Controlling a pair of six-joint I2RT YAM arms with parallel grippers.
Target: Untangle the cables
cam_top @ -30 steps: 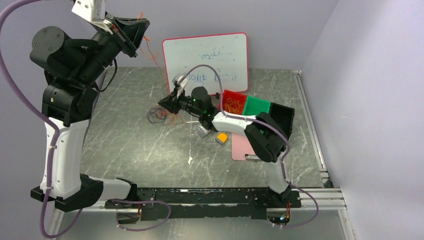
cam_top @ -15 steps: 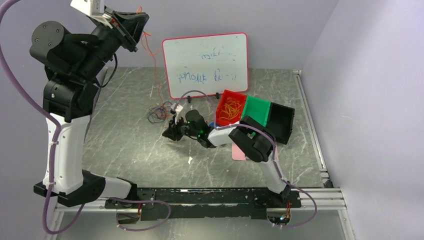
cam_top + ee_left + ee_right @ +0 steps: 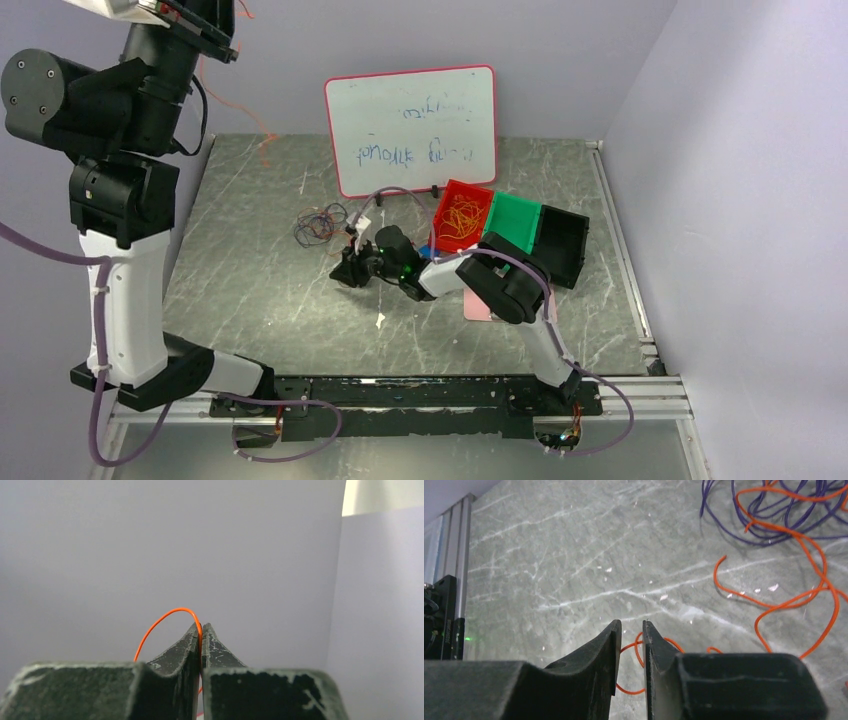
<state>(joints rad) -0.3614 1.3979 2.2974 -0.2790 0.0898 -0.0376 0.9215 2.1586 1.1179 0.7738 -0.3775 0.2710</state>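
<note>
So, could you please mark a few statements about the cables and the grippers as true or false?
1. The left gripper is shut on an orange cable. True.
2. The right gripper is raised high above the table. False: it is low over the table, jaws slightly apart.
3. The red bin holds yellowish cables. True.
4. The purple cables hang from the left gripper. False: they lie on the table.
</note>
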